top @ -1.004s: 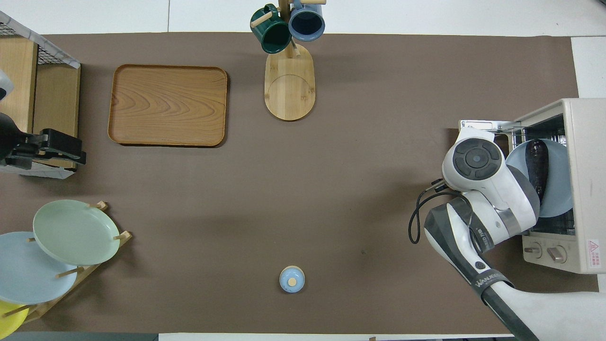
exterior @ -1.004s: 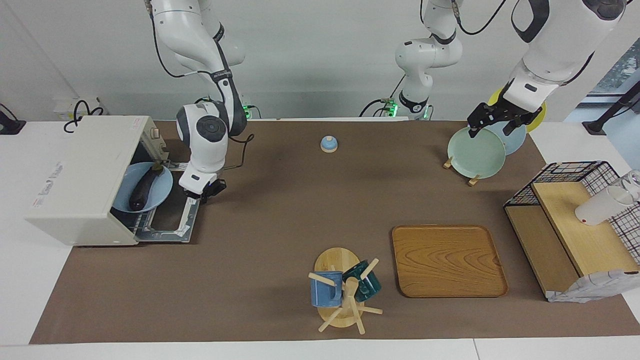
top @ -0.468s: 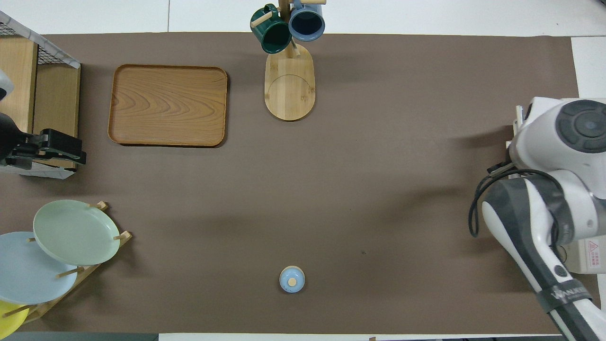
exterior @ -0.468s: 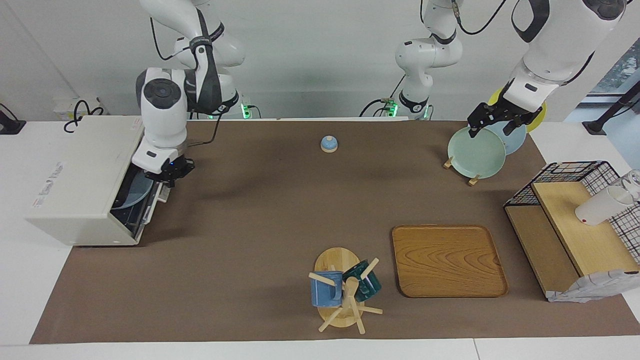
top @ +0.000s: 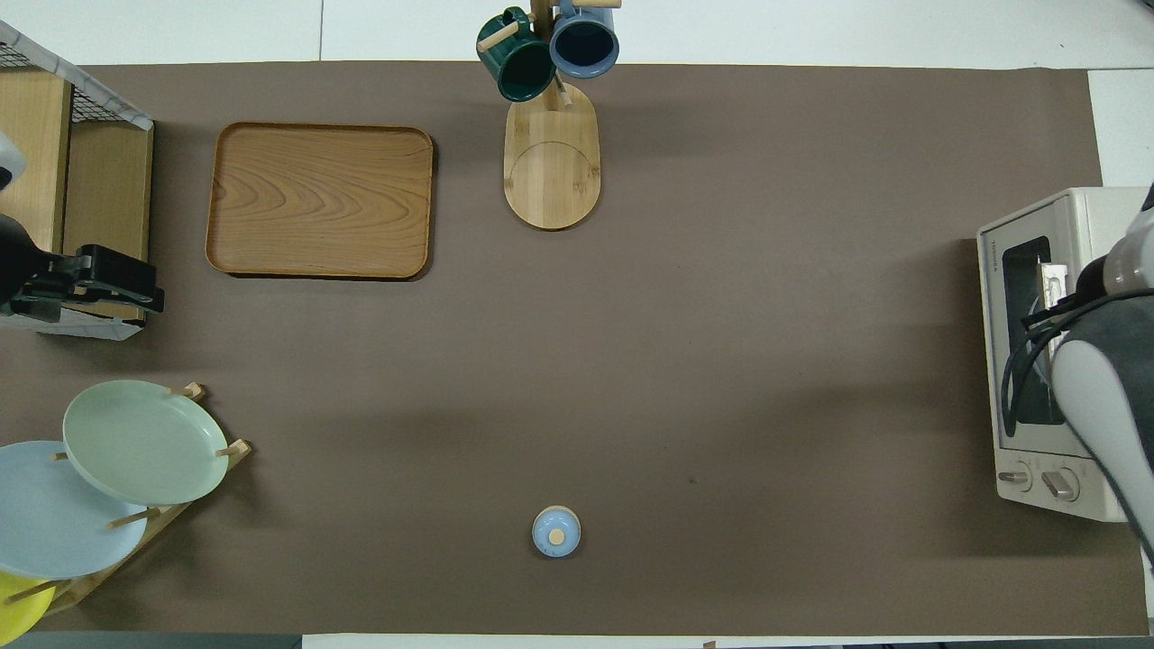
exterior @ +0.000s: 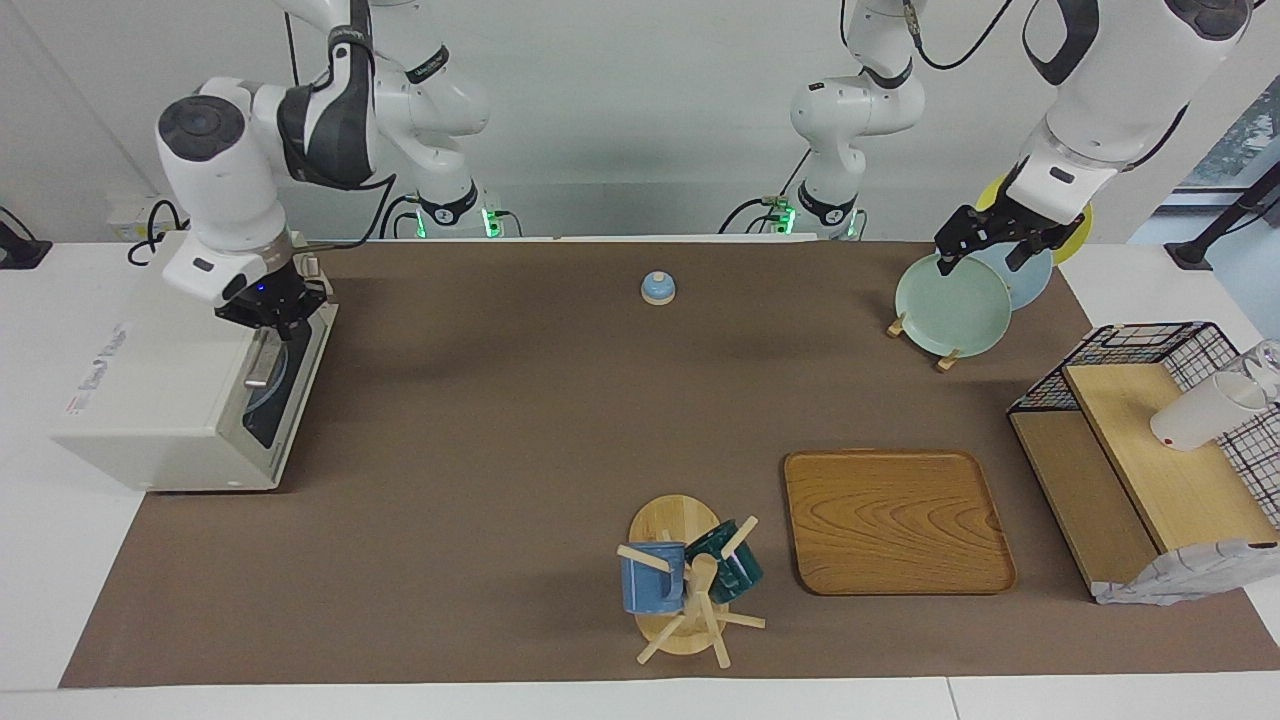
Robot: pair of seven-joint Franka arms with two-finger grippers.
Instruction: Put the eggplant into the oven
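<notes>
Two arms are seen: the right gripper (exterior: 272,312) is moving at the top edge of the oven (exterior: 170,385), whose door (exterior: 285,380) is shut; its finger spread cannot be told. No eggplant is shown. The left gripper (exterior: 990,243) is held over the green plate (exterior: 950,305), claws spread.

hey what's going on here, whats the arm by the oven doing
The right tool is at the top edge of the oven door, which stands upright, shut or nearly so. A pale blue plate shows dimly through the glass; the eggplant itself cannot be made out. The left tool waits over the green plate in the plate rack.
</notes>
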